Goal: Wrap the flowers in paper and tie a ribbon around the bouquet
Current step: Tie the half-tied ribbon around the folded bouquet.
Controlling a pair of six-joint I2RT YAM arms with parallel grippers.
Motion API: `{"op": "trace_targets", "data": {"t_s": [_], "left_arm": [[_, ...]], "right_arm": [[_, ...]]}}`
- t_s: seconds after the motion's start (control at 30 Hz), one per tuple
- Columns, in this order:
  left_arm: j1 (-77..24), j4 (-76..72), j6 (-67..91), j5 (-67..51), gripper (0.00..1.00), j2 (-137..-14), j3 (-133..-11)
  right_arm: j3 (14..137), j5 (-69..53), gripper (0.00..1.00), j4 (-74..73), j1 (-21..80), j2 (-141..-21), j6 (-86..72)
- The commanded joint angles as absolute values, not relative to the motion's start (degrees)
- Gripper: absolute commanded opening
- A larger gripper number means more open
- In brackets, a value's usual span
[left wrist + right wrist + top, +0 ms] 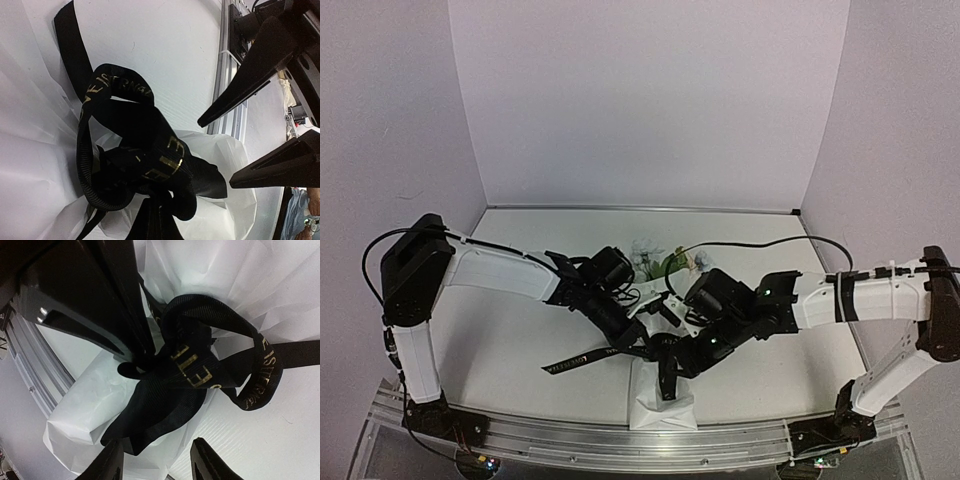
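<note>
Left gripper (134,365): clenched, fingertips pressed together on a fold of the ribbon (150,145) at the knot.
Right gripper (157,442): released, jaws apart and holding nothing. Its fingers (240,90) stand just beside the knot on the near side. The lowest fold of ribbon hangs between them; contact cannot be told.
Ribbon: black with gold lettering, bunched in several loops and a loose knot on the paper (85,405). One flat tail runs out to the left across the table (520,330).
Paper: white and crinkled, gathered in under the ribbon and flaring out below it. Its wide end lies near the metal rail (620,440) at the table's front edge.
Flowers (658,262): pale blooms and green leaves showing beyond the two wrists, toward the back wall. The stems are hidden by the arms.
Bouquet: lying on the table at centre front, blooms away from the arm bases, paper end toward them.
Arms: both reach inward from the sides and meet over the middle of the bouquet.
</note>
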State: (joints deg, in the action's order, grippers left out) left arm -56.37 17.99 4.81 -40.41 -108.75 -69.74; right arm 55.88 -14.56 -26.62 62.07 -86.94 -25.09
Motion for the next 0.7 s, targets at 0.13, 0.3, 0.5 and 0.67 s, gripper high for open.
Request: {"op": "trace_targets", "data": {"t_s": [0.13,0.3,0.5,0.67], "left_arm": [[-55.69,17.45,8.22,-55.18,0.00,-110.07,-75.21],[-54.07,17.65,10.60,-59.32,0.00,-112.36,-77.80],[-51.92,14.83,15.39,-64.22,0.00,-115.20,-81.15],[-49.43,11.67,20.83,-67.05,0.00,-117.43,-83.46]], "right_arm": [[55.41,-13.93,0.41,-23.95,60.05,-86.18,-25.24],[53.95,-13.59,0.41,-22.01,58.67,-85.59,-26.35],[52.29,-13.15,0.41,-21.69,57.28,-83.02,-26.20],[51.62,-13.69,0.43,-21.56,55.34,-80.86,-26.36]]}}
